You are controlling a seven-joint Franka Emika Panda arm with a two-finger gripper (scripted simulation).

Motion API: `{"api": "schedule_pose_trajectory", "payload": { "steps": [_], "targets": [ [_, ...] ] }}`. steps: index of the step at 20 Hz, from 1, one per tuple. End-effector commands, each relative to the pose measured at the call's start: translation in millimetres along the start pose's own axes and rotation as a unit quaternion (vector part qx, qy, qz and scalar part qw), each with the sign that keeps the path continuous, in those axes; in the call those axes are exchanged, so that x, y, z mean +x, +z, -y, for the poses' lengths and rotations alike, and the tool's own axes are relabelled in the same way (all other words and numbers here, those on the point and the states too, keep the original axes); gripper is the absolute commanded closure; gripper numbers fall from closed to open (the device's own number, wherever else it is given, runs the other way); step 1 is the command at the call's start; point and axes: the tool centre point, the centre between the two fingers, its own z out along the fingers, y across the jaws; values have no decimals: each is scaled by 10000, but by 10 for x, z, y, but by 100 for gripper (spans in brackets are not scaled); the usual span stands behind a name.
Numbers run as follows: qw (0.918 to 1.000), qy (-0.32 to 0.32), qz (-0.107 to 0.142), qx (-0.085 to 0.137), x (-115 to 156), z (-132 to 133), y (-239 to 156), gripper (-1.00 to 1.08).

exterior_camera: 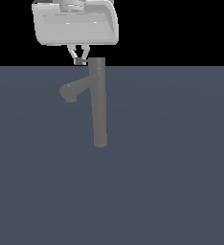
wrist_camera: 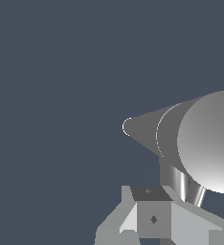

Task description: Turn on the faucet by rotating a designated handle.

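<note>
Jaws closing in at the handle (exterior_camera: 81, 61), gap betw. them too small to read; can't tell if pinching.

Gripper (exterior_camera: 79, 59) is hanging under the pale robot hand (exterior_camera: 75, 24) near the far edge of the dark floor (exterior_camera: 171, 167), fingers (exterior_camera: 85, 51) angling together at the thin rod sticking out toward the exterior view's left from the faucet (exterior_camera: 99, 103) top cap. Faucet column is standing upright, spout (exterior_camera: 73, 90) branching off lower down, same side. Wrist view is showing faucet (wrist_camera: 200, 139) top close up, gripper (wrist_camera: 152, 217) just beside it.
</note>
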Motion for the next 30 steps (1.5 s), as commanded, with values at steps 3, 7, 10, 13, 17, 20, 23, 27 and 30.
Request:
{"api": "schedule_pose_trajectory", "payload": {
  "steps": [3,7,10,13,17,20,23,27,30],
  "targets": [
    [10000,-1,20,-7,-73,-145,-5,108],
    [10000,-17,41,-14,-157,-293,-9,108],
    [10000,-30,57,-20,-220,-407,-14,108],
    [9998,-177,18,2,-209,-250,-9,108],
    [9999,-113,38,-9,-109,-522,-11,108],
    [10000,-67,52,-17,-37,-722,-13,108],
    [10000,-37,62,-22,9,-853,-14,108],
    [9996,-254,113,-10,-16,-595,-10,108],
    [9997,-204,102,-13,99,-678,-9,108]
  ]
}}
